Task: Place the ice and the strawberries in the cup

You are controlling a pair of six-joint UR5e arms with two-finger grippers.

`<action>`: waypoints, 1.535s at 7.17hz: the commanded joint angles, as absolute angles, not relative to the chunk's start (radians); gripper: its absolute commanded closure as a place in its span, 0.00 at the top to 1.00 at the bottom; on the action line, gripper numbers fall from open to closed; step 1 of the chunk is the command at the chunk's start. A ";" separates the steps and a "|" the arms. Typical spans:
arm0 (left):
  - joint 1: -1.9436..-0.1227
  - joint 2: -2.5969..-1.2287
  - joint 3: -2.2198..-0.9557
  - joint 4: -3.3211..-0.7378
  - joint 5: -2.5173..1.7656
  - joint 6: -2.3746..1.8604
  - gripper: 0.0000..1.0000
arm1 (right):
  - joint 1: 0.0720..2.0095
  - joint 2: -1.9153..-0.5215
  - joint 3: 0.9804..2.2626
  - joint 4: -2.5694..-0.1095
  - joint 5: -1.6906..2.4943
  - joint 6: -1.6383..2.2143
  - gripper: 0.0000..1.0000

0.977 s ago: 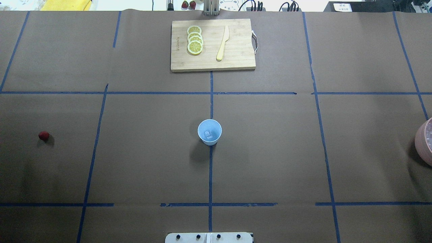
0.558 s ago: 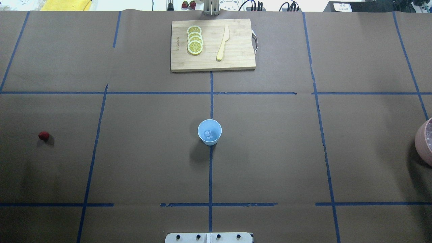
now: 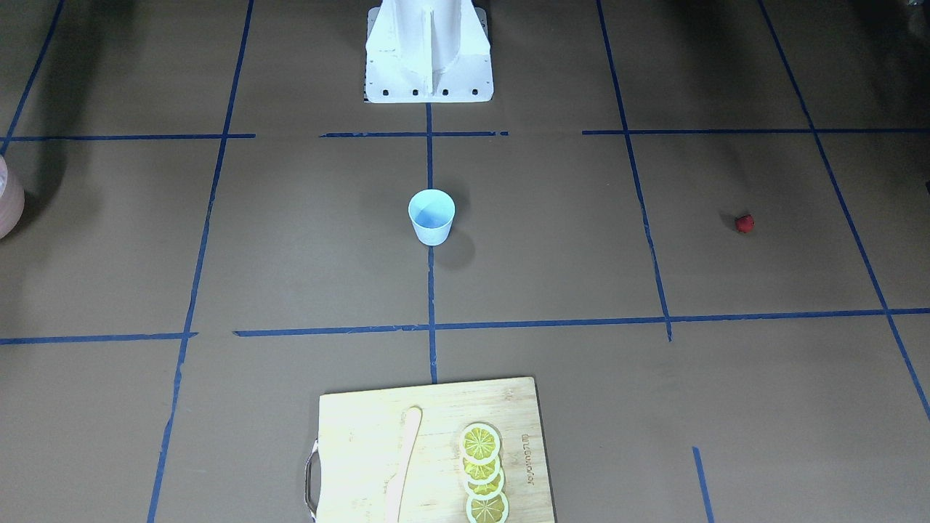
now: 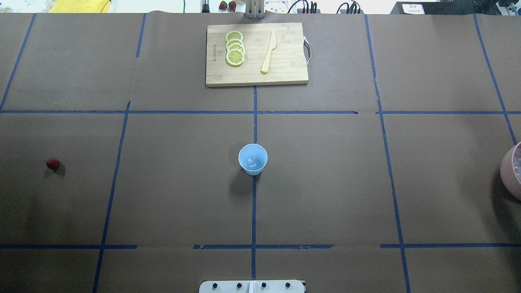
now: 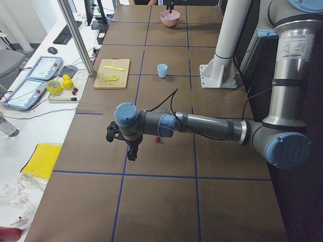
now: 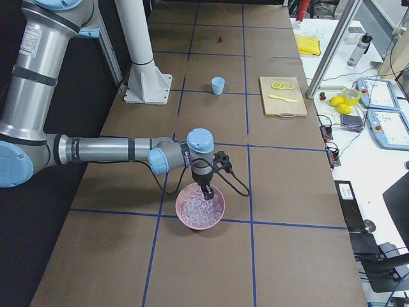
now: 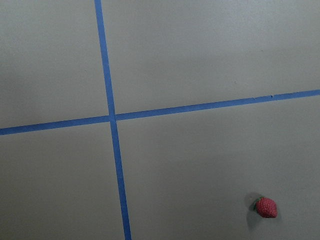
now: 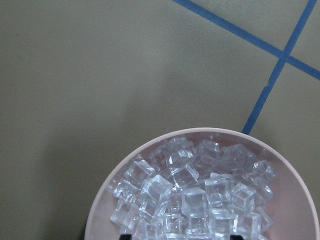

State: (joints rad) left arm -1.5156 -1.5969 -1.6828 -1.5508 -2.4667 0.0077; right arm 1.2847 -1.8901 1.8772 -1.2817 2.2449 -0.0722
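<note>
The pale blue cup (image 4: 252, 159) stands upright at the table's middle, with a clear ice cube (image 4: 251, 162) lying in its bottom. A small red strawberry (image 4: 53, 163) lies alone on the table far to the left; the left wrist view shows the strawberry (image 7: 266, 207) at its lower right. My left gripper (image 5: 132, 153) hangs beside the strawberry (image 5: 158, 138), apart from it. My right gripper (image 6: 206, 190) hangs over a pink bowl (image 6: 200, 227) heaped with ice cubes (image 8: 195, 195). My left gripper is open and my right gripper is partly open.
A wooden cutting board (image 4: 285, 73) at the far side carries several lemon slices (image 4: 235, 48) and a pale knife (image 4: 268, 52). The pink bowl (image 4: 508, 171) sits at the table's right edge. The white robot base (image 3: 429, 51) stands in front of the cup.
</note>
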 commanded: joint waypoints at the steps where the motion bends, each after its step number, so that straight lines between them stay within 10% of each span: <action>1: -1.516 -1.597 -1.683 -1.551 -2.467 0.008 1.00 | 1.255 -1.890 1.865 -1.281 2.243 -0.075 0.67; 11: -1.516 -1.597 -1.687 -1.551 -2.467 0.008 1.00 | 1.221 -1.888 1.805 -1.281 2.238 -0.095 0.63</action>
State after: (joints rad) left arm -1.5156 -1.5969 -1.6846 -1.5508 -2.4666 0.0077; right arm 1.2226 -1.8877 1.8083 -1.2808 2.2370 -0.0956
